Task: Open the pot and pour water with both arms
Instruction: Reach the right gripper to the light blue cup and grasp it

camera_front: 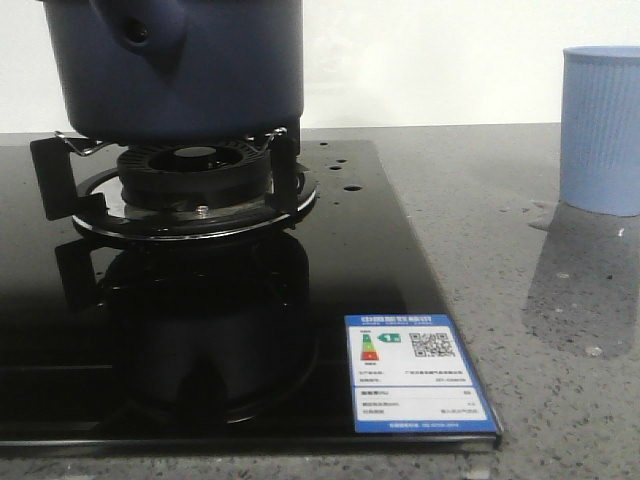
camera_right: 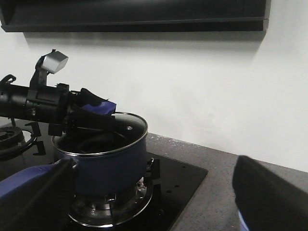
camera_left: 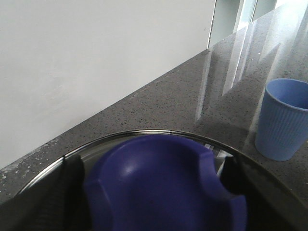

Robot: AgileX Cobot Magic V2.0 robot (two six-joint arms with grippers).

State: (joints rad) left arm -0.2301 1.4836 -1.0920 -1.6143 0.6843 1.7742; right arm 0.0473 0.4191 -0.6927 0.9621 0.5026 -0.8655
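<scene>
The dark navy pot [camera_front: 180,70] sits on the gas burner [camera_front: 195,185], its stubby handle [camera_front: 140,30] pointing at the front camera. In the right wrist view the pot [camera_right: 103,166] carries a glass lid [camera_right: 127,125] that lies flat on the rim. My left gripper [camera_right: 91,113] is shut on the lid's blue knob [camera_left: 159,187], with black fingers [camera_left: 67,192] on both sides of it. My right gripper [camera_right: 154,168] is open wide beside the pot. One of its fingers [camera_right: 43,192] lies next to the pot handle [camera_right: 21,180]. Neither gripper shows in the front view.
A light blue ribbed cup [camera_front: 600,130] stands on the grey counter [camera_front: 540,300] right of the black glass hob [camera_front: 380,260]; it also shows in the left wrist view [camera_left: 281,120]. A white wall is behind, and a dark shelf [camera_right: 134,17] hangs above it.
</scene>
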